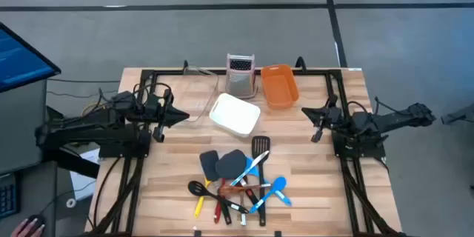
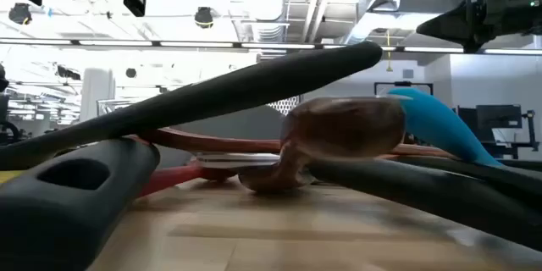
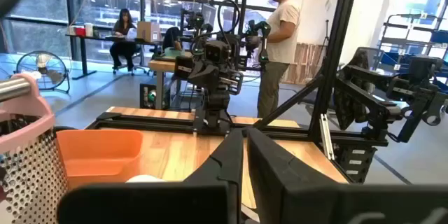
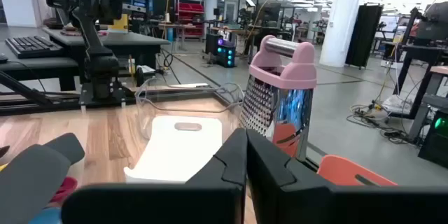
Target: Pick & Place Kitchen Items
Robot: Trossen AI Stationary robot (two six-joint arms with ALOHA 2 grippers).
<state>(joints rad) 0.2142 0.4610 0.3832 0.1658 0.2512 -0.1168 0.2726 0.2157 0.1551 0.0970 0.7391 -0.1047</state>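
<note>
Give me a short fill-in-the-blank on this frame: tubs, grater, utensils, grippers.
1. The box grater has a ____ top.
2. The tub beside the grater, on the right arm's side, is ____.
3. The utensils lie in a pile on the ____.
4. The left gripper and right gripper are both ____.

Missing words: pink; orange; table; shut

Low view: blurred utensils [image 2: 254, 135] perhaps hide the table.

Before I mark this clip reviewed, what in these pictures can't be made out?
- High view: how many utensils lie in the pile; they overlap and show small.
- Low view: the white tub and grater; blurred utensil handles fill the frame.
- Left wrist view: most of the white tub, hidden behind the left pincer.
- Right wrist view: the orange tub, cut off by the edge.
</note>
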